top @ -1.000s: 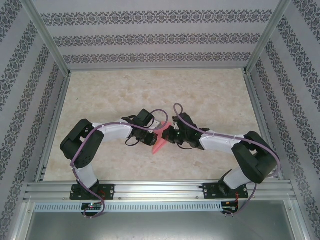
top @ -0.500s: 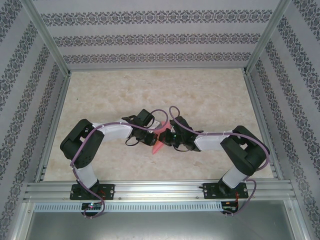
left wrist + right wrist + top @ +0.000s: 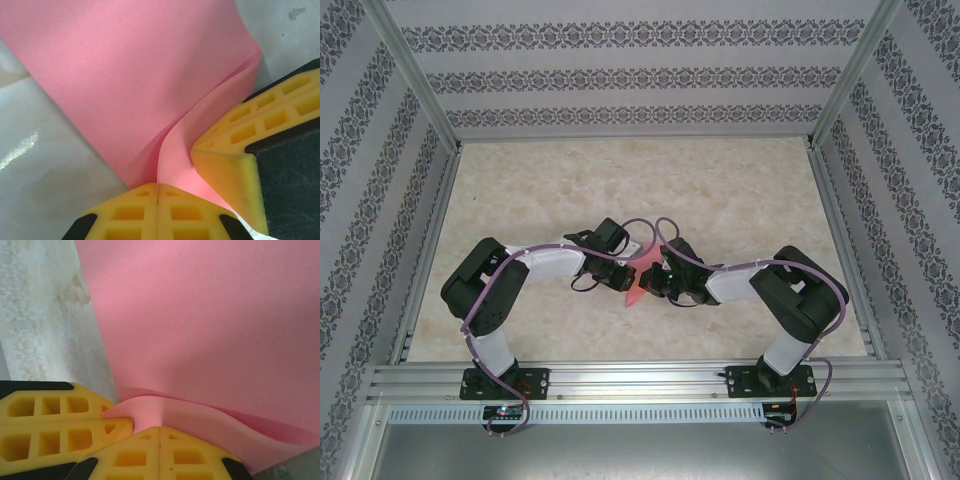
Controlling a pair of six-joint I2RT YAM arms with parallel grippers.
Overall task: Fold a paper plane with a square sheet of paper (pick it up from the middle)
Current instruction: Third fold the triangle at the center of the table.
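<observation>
The pink square sheet of paper (image 3: 636, 290) is folded into layers and lying under my two grippers at the table's middle, with a pointed tip toward the near edge. My left gripper (image 3: 625, 277) is shut on it from the left. In the left wrist view its jaws (image 3: 158, 192) are closed on a paper edge (image 3: 130, 75), and the other gripper's yellow fingers (image 3: 235, 150) press in from the right. My right gripper (image 3: 652, 281) is shut and presses on the sheet from the right. In the right wrist view its closed jaws (image 3: 160, 435) press on a curved fold (image 3: 210, 325) next to the left fingers (image 3: 50, 425).
The marble-patterned table (image 3: 620, 180) is enclosed by patterned walls (image 3: 640, 80) at the back and both sides. An aluminium rail (image 3: 640, 380) carrying both arm bases runs along the near edge. Purple cables loop over both arms.
The right arm has folded inward and its gripper has moved down onto the paper. The left arm has stayed still. The left keeps hold of the paper, and the right presses on it.
</observation>
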